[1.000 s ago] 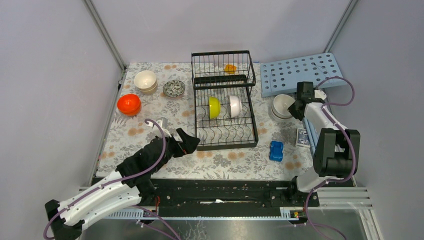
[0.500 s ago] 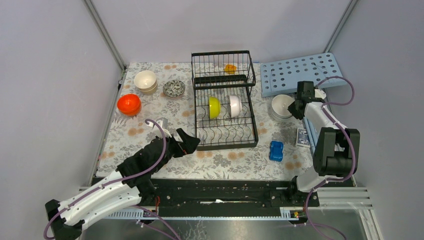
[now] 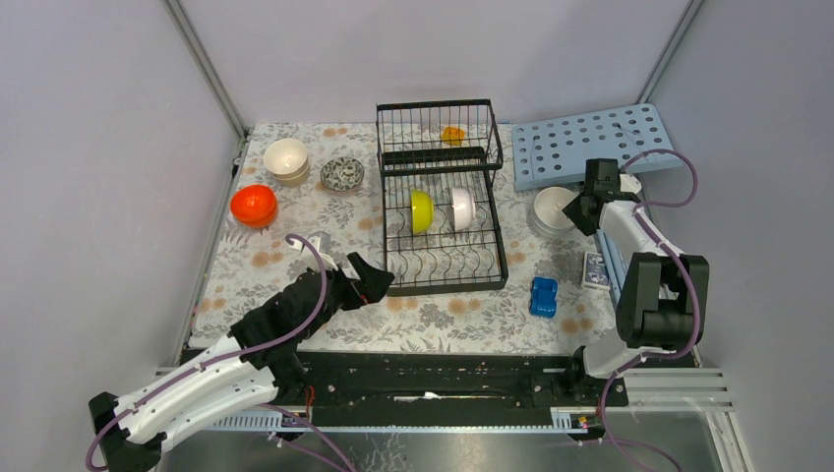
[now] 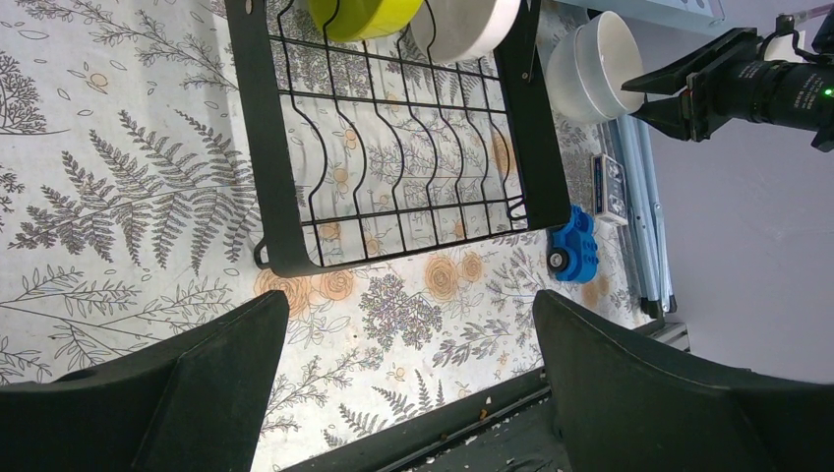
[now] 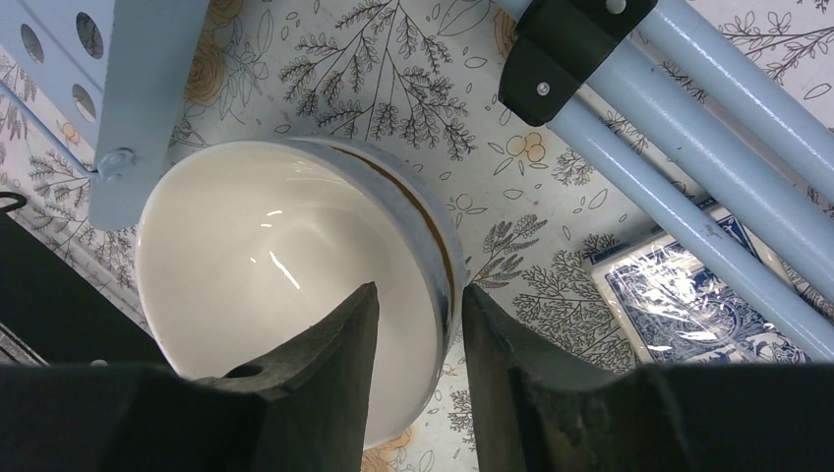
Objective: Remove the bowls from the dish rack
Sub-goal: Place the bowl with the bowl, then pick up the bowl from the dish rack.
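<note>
Floral-print worktop [image 3: 452, 315] is carrying a black wire dish rack [image 3: 443, 258] at its middle.
Right arm's fingers [image 5: 339, 344] are standing parted around the rim of a white ceramic bowl [image 5: 275, 256] beside the rack, not pinching it. A yellow-green bowl [image 3: 421, 210] and another white bowl [image 3: 462, 207] are leaning in the tines. Left arm's fingers [image 4: 216, 364] are hanging wide open near the rack's front edge.

High overview — wrist close-ups sharing bowl [image 5: 256, 256]

My table [image 3: 443, 317] in floral cloth | centre: dish rack [image 3: 445, 286] | left: orange bowl [image 3: 254, 205], white bowl stack [image 3: 286, 159], patterned bowl [image 3: 342, 173] | right: second white stack [image 3: 554, 208], blue perforated board [image 3: 590, 146], card pack [image 3: 594, 268], toy car [image 3: 543, 296]
</note>
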Motion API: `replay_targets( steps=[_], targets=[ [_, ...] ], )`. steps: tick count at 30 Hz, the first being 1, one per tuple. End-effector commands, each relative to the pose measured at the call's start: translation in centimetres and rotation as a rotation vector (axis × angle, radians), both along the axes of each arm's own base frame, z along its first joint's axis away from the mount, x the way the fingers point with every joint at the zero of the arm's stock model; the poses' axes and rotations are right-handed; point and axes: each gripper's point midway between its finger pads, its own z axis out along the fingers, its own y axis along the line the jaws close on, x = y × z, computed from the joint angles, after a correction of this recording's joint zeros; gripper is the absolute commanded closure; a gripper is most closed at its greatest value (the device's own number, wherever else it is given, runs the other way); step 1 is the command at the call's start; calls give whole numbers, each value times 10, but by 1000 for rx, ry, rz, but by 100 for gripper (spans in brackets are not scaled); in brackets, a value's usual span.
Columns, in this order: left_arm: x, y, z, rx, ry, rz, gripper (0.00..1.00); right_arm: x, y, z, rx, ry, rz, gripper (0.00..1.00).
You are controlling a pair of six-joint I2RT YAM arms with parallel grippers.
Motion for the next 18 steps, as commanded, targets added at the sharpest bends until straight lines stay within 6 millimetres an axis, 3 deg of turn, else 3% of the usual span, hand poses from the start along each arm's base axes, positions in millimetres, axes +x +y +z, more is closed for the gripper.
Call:
replay_targets(
  steps=[1, 6, 9, 13, 18],
  targets=[
    [0, -7, 7, -45, -15, -15, 1, 13, 0, 30, -4, -90, 9, 54],
    [1, -6, 10, -42, -22, -15, 1, 8, -6, 43, -36, -84, 1, 44],
    [2, -6, 12, -35, -30, -15, 1, 3, -9, 60, -58, -99, -6, 28],
    [5, -5, 19, -26, -50, -10, 1, -6, -5, 97, -53, -178, 12, 15],
    [12, -6, 30, 4, -92, -2, 1, -31, 26, 154, -10, -368, 118, 14]
  ],
)
